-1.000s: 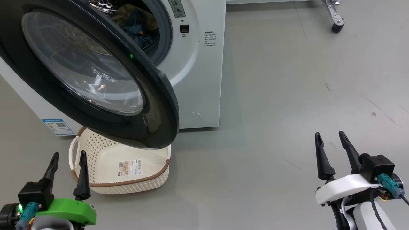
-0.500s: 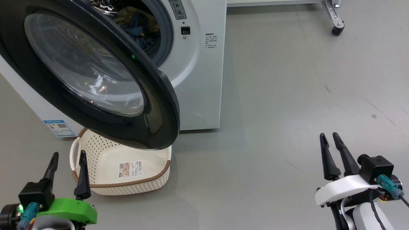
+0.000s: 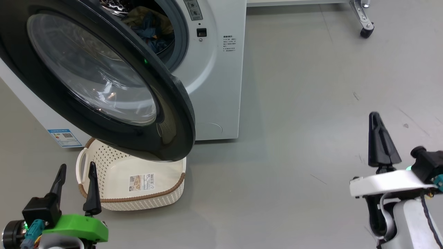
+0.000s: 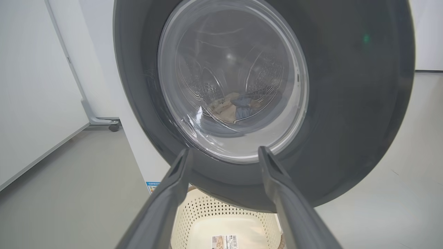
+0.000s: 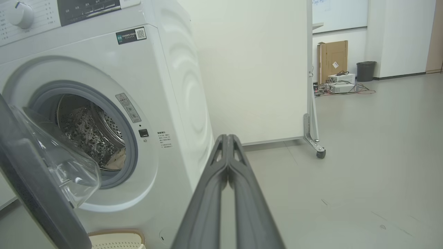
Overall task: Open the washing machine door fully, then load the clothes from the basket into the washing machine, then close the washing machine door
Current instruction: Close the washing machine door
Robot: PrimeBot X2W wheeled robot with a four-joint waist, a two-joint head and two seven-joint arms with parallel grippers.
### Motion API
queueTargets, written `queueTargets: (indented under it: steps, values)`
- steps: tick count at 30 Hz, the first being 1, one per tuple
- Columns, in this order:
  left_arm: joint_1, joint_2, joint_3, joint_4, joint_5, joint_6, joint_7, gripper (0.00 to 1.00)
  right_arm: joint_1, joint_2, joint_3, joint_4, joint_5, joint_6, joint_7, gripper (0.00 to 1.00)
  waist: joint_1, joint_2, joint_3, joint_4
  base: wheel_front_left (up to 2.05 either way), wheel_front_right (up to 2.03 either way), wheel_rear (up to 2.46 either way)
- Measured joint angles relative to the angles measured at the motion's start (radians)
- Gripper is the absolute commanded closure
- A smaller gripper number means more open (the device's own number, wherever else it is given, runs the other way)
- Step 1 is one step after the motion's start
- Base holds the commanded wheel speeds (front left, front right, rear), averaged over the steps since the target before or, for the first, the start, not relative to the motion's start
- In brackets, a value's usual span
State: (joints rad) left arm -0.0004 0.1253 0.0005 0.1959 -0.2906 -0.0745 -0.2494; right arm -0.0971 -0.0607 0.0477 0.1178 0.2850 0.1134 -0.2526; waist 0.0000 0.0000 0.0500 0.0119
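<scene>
Washing machine door (image 3: pixel 93 76), a round glossy black ring around bulging clear glass, stands swung open over the perforated cream plastic basket (image 3: pixel 138 199). My left pincer (image 3: pixel 77 165) is apart; my right pincer (image 3: pixel 375 116) is pressed together, empty.

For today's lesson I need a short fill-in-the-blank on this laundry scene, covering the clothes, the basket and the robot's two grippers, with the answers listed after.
1. The clothes lie in the steel ______ of the washing machine.
2. The basket, under the open washing machine door, holds only a ______ sticker.
3. The right gripper is ______, fingers touching.
4. The left gripper is ______, fingers apart.

Answers: drum; barcode; shut; open
</scene>
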Motion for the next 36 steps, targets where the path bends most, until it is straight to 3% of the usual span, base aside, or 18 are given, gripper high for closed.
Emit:
queueTargets:
  steps: [5,10,16,19,24,31,36]
  values:
    - [0.0,-0.009,-0.001,-0.006,0.014,-0.004,-0.003,0.0,-0.076,0.0,0.039,-0.145,0.009,0.003,0.0,1.0,0.0,0.0,0.004,0.002,0.0,0.0,0.0]
    - [-0.004,-0.014,-0.006,-0.005,0.018,-0.013,-0.003,0.0,-0.138,-0.001,0.146,-0.274,0.009,0.009,-0.001,1.0,0.0,0.0,0.009,0.01,0.0,0.0,0.0]
    - [-0.03,-0.026,-0.032,-0.002,0.022,-0.022,-0.003,0.0,-0.192,-0.021,0.414,-0.354,0.023,0.009,-0.002,1.0,0.0,0.0,0.02,0.039,0.0,0.0,0.0]
    - [-0.039,-0.039,-0.038,0.001,0.025,-0.023,-0.003,0.0,-0.212,-0.056,0.533,-0.357,0.037,0.009,-0.001,1.0,0.0,0.0,0.028,0.058,0.0,0.0,0.0]
    - [-0.056,-0.045,-0.061,0.004,0.026,-0.032,-0.003,0.0,-0.223,-0.088,0.641,-0.321,0.057,0.009,0.043,1.0,0.0,0.0,0.043,0.097,0.0,0.0,0.0]
    - [-0.089,-0.054,-0.073,0.002,0.026,-0.039,-0.003,0.0,-0.223,-0.103,0.715,-0.256,0.097,0.009,0.097,1.0,0.0,0.0,0.081,0.153,0.0,0.0,0.0]
    - [-0.12,-0.071,-0.093,-0.006,0.026,-0.04,-0.003,0.0,-0.224,-0.118,0.713,-0.213,0.104,0.009,0.116,1.0,0.0,0.0,0.118,0.19,0.0,0.0,0.0]
